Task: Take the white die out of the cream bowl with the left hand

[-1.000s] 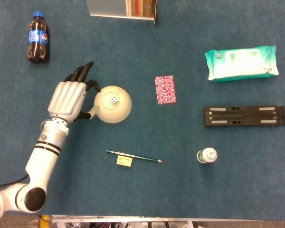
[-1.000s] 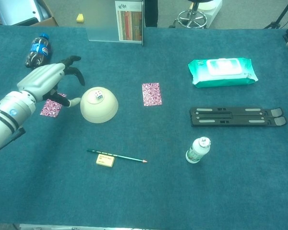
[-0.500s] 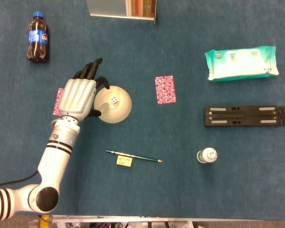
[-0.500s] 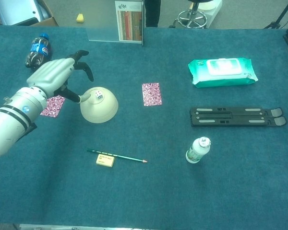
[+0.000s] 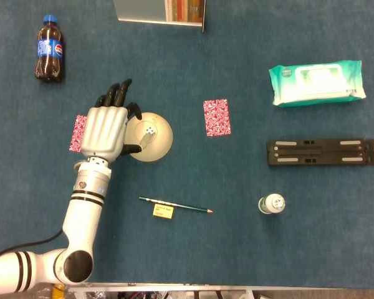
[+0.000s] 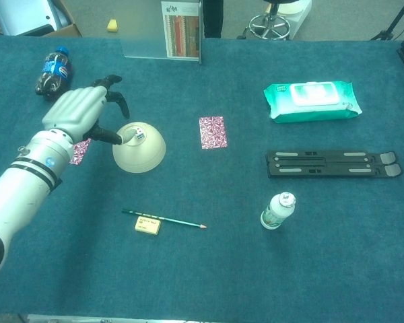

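Observation:
A cream bowl (image 5: 157, 142) (image 6: 143, 153) sits left of centre on the blue cloth. The white die (image 5: 149, 131) (image 6: 139, 134) lies in it, near its middle. My left hand (image 5: 105, 128) (image 6: 81, 111) hovers over the bowl's left rim, back up, fingers spread and holding nothing. Its dark fingertips (image 5: 118, 93) point to the far edge, and the thumb (image 5: 132, 148) reaches across the rim, a short way from the die. The right hand shows in neither view.
A cola bottle (image 5: 49, 57) lies far left. Patterned red cards lie right of the bowl (image 5: 216, 116) and under my wrist (image 5: 78, 132). A pencil (image 5: 174, 205) and yellow eraser (image 5: 163, 212) lie in front. A small bottle (image 5: 271, 204), black stand (image 5: 324, 151) and wipes pack (image 5: 316, 82) are on the right.
My left hand has slid right and forward from beside the bowl to over its left rim, with the thumb now reaching in toward the die. The die has not moved.

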Robot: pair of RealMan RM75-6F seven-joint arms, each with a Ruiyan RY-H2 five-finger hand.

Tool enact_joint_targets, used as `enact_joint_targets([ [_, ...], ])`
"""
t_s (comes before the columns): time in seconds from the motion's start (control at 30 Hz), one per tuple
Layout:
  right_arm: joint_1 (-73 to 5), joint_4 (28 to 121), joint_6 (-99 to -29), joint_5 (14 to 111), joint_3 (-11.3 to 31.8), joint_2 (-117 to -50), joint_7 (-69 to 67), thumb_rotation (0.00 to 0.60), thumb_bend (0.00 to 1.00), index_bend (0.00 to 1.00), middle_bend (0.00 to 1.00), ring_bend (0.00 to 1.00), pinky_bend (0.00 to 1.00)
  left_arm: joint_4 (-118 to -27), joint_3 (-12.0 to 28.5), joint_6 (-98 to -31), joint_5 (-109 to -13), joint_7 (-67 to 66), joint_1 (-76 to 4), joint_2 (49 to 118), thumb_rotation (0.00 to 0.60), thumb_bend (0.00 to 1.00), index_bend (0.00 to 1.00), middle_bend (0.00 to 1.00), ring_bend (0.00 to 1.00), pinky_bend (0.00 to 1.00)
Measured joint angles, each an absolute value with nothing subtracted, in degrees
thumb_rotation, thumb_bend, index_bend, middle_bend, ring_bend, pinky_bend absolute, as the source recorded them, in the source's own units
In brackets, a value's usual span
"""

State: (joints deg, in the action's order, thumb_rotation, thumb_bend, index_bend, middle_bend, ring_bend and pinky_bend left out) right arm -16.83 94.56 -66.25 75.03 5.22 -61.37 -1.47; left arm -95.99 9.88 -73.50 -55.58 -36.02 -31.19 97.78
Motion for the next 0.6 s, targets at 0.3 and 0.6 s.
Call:
enact_joint_targets([
  [0.3,-16.8,94.2,-66.0,74.9,5.1,-61.6,-1.6,0.600,0.00,0.30,0.29,0.21,0.25,-94.0,9.2,-73.5,-56.1,-35.7,-31.0,99.1,0.465,0.27,0.43,0.05,0.05,0.19],
  [0.6,-16.5,93.8,-66.0,74.8,5.1,-61.8,-1.9,0.600,0.00,0.30,0.29,0.21,0.25,-93.5,9.3,-73.2,-56.2,-36.2,-31.5,101.0,0.468,0.27,0.43,0.06,0.05,0.19],
])
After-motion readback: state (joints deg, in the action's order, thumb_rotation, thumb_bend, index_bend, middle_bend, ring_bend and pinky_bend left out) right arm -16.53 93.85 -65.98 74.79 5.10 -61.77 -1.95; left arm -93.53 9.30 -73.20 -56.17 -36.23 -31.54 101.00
